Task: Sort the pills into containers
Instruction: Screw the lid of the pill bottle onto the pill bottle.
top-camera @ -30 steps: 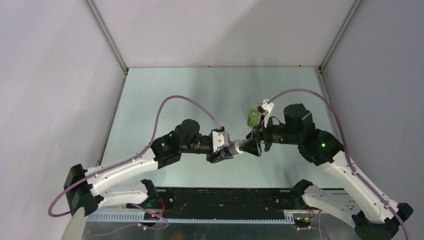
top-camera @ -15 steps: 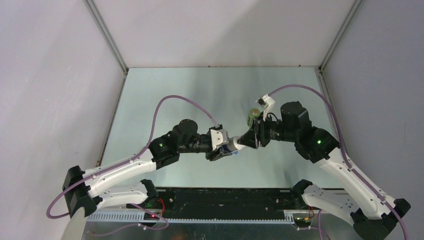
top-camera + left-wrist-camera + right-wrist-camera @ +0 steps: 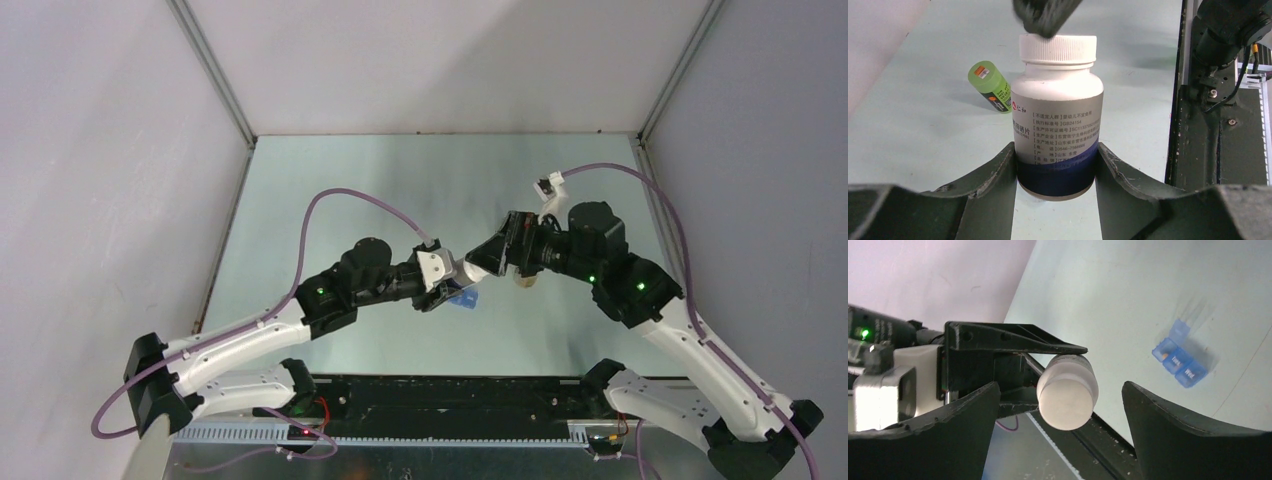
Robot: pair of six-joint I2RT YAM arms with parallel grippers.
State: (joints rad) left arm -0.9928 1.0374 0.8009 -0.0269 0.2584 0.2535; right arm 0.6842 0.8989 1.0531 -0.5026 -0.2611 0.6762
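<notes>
My left gripper has the bottle between its fingers, both touching the bottle's lower sides, with the cap end pointing away from my wrist. My right gripper faces that cap head-on, one finger on each side of it, neither touching it. The two grippers meet over the middle of the table, mine on the left coming from the left, the other from the right. The pill box lies on the table under the meeting point, just on the near side of the bottle in the top view. The small tube stands upright on the table, beyond the bottle and to its left in the left wrist view, not touching it.
</notes>
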